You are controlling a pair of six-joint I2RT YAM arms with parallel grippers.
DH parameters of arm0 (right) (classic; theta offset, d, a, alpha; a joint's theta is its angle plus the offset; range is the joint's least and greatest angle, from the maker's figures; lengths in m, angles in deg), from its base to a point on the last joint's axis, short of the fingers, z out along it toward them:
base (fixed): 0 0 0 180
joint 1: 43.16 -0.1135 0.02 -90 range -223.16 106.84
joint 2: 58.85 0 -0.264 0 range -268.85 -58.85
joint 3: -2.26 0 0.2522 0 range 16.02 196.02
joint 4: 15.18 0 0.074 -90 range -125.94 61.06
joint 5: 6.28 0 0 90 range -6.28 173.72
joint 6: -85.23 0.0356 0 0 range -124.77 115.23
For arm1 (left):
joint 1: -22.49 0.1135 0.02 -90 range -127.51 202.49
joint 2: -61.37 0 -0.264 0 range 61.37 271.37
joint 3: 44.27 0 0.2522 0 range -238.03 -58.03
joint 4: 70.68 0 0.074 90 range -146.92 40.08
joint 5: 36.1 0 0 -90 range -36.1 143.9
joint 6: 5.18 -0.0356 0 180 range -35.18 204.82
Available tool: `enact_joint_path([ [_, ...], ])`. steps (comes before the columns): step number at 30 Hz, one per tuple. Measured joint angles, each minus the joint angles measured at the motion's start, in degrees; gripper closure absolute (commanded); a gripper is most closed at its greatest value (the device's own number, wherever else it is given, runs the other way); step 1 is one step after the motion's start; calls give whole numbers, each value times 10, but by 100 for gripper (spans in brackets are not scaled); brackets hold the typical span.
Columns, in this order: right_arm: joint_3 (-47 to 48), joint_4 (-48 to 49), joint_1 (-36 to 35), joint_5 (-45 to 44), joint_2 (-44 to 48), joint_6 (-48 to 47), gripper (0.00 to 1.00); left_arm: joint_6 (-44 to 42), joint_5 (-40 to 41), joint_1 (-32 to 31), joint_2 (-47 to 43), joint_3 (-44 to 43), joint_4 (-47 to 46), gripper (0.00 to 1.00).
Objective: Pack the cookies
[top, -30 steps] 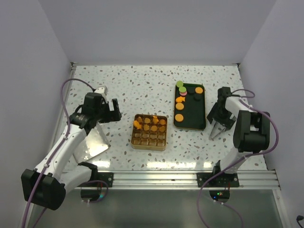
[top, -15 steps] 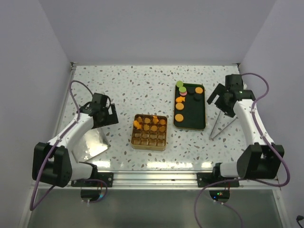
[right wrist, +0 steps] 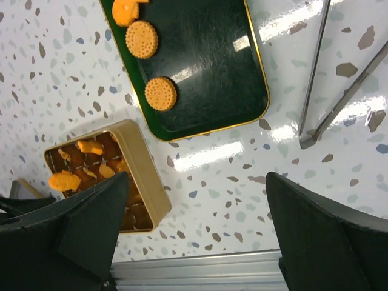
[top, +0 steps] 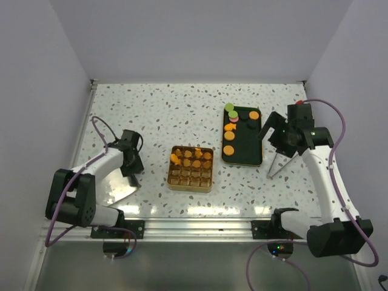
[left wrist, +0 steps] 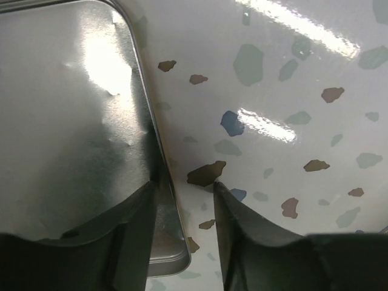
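Though only partly in frame, left gripper half-spread astride lid rim; right gripper wide apart.

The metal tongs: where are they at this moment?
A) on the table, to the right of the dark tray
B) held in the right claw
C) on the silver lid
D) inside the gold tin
A: the tongs lie flat on the speckled table, just beside the right edge of the dark tray.
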Motion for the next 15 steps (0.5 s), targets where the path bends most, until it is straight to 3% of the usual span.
enact_joint_path([
  [3,-4,-18,0,4,26,0,2,6,2,7,1,6,-9,68],
  [7,-5,-37,-4,15,52,1,2,14,11,14,2,12,-29,100],
  [15,5,-35,-77,74,33,12,1,18,-13,16,-8,2,-20,100],
])
